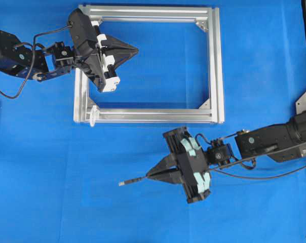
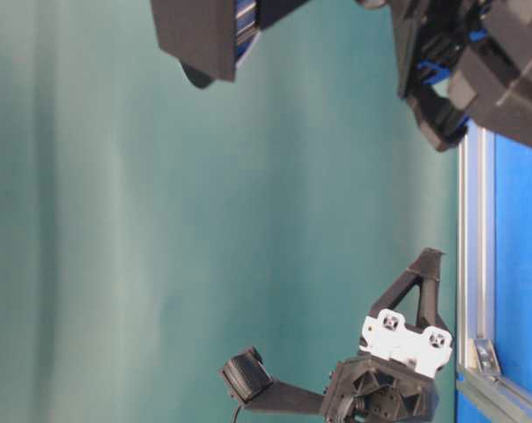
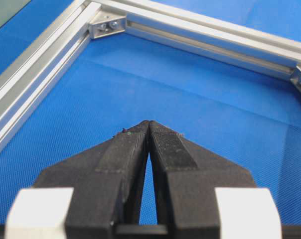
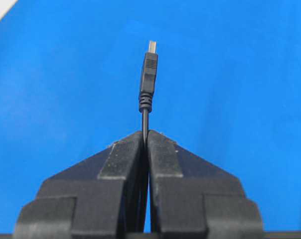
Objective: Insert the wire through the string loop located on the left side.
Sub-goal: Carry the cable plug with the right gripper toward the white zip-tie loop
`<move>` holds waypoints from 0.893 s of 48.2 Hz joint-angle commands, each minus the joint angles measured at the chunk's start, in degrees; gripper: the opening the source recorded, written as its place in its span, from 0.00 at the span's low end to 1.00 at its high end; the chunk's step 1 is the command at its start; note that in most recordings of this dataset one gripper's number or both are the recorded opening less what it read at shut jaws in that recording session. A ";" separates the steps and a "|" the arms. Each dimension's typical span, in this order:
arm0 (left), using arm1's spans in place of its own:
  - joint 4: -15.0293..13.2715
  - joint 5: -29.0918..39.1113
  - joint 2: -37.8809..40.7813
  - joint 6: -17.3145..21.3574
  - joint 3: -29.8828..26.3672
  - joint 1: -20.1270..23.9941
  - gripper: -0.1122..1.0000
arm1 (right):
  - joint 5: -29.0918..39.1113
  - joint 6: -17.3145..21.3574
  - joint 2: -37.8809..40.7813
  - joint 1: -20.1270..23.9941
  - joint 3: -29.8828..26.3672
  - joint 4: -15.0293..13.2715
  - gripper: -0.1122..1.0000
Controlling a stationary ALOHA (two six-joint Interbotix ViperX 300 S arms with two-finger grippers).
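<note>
silver aluminium frame (image 1: 214, 66), corner brackets (image 3: 106, 25), blue cloth (image 1: 264, 61)

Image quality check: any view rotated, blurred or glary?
Table-level view is turned sideways, mostly a soft teal backdrop; the arms near its top edge are blurred. Overhead is evenly lit, with mild glare on the frame. Left wrist: the shut fingers are sharp, the far rail slightly soft. Right wrist: the wire held in the fingers is crisp, on plain blue.

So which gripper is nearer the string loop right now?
Left. The left gripper hovers inside the frame, above bare blue cloth; the right gripper, gripping the wire, sits below the frame.
</note>
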 commanded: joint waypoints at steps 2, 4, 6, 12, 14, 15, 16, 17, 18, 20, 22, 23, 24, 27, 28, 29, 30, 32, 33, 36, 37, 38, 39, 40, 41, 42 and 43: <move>0.18 -0.26 -1.76 -0.09 -0.44 -0.18 0.12 | -0.44 -0.09 -2.20 -1.93 0.00 0.09 0.10; 0.09 -0.26 -1.76 -0.09 -0.44 -0.18 0.12 | -0.44 -0.09 -2.37 -2.72 0.26 0.09 0.10; 0.18 -0.26 -1.76 -0.09 -0.44 -0.26 0.12 | -0.44 -0.18 -2.64 -3.69 0.62 0.09 0.10; 0.18 -0.26 -1.76 -0.09 -0.44 -0.26 0.12 | -0.53 -0.18 -3.34 -7.12 1.93 0.09 0.10; 0.18 -0.26 -1.76 -0.09 -0.44 -0.26 0.12 | -0.53 -0.18 -3.60 -8.26 2.29 0.18 0.10; 0.18 -0.26 -1.85 -0.09 -0.44 -0.26 0.12 | -0.53 -0.09 -3.69 -8.88 2.46 0.09 0.10; 0.18 -0.26 -1.76 -0.09 -0.44 -0.26 0.12 | -0.53 -0.18 -3.78 -9.40 2.64 0.09 0.10; 0.09 -0.26 -1.76 -0.09 -0.53 -0.26 0.12 | -0.53 -0.18 -3.96 -10.02 2.81 0.09 0.10; 0.18 -0.26 -1.85 -0.09 -0.53 -0.26 0.12 | -0.53 -0.09 -4.04 -10.46 2.90 0.18 0.10; 0.18 -0.26 -1.76 -0.09 -0.53 -0.35 0.12 | -0.53 -0.18 -4.22 -11.69 3.25 0.09 0.10; 0.18 -0.26 -1.76 -0.09 -0.53 -0.35 0.12 | -0.53 -0.18 -4.31 -12.66 3.34 0.09 0.10; 0.18 -0.26 -1.76 -0.09 -0.53 -0.35 0.12 | -0.53 -0.18 -4.31 -13.01 3.43 0.18 0.10; 0.18 -0.26 -1.85 -0.09 -0.53 -0.35 0.12 | -0.53 -0.18 -4.31 -13.45 3.43 0.09 0.10; 0.09 -0.26 -1.85 -0.09 -0.44 -0.44 0.12 | -0.53 -0.18 -4.39 -14.24 3.52 0.18 0.10; 0.18 -0.26 -1.76 -0.09 -0.44 -0.44 0.12 | -0.53 -0.18 -4.39 -14.59 3.52 0.09 0.10; 0.18 -0.26 -1.85 -0.09 -0.44 -0.53 0.12 | -0.53 -0.18 -4.31 -14.77 3.52 0.09 0.10; 0.18 -0.26 -1.85 -0.09 -0.44 -0.53 0.12 | -0.53 -0.18 -4.31 -14.94 3.52 0.09 0.10; 0.09 -0.26 -1.76 -0.09 -0.44 -0.62 0.12 | -0.53 -0.26 -4.39 -15.21 3.52 0.09 0.10; 0.09 -0.26 -1.76 -0.09 -0.44 -0.62 0.12 | -0.53 -0.26 -4.31 -15.38 3.52 0.09 0.10; 0.09 -0.26 -1.76 -0.09 -0.44 -0.70 0.12 | -0.62 -0.26 -4.39 -15.73 3.52 0.09 0.10; 0.18 -0.26 -1.76 -0.09 -0.53 -0.70 0.12 | -0.62 -0.26 -4.31 -15.73 3.43 0.18 0.10; 0.18 -0.35 -1.85 -0.18 -0.53 -0.70 0.12 | -0.53 -0.26 -4.31 -15.82 3.43 0.09 0.10; 0.09 -0.26 -1.76 -0.09 -0.53 -0.79 0.12 | -0.53 -0.26 -4.31 -15.82 3.43 0.09 0.10; 0.18 -0.26 -1.76 -0.09 -0.53 -0.79 0.12 | -0.53 -0.26 -4.31 -15.82 3.34 0.09 0.10; 0.09 -0.26 -1.76 -0.09 -0.53 -0.79 0.12 | -0.62 -0.26 -4.22 -15.82 3.25 0.09 0.10; 0.18 -0.26 -1.76 -0.18 -0.53 -0.79 0.12 | -0.62 -0.18 -4.13 -15.82 3.08 0.09 0.10; 0.18 -0.26 -1.76 -0.18 -0.53 -0.79 0.12 | -0.62 -0.18 -4.04 -15.82 2.90 0.18 0.10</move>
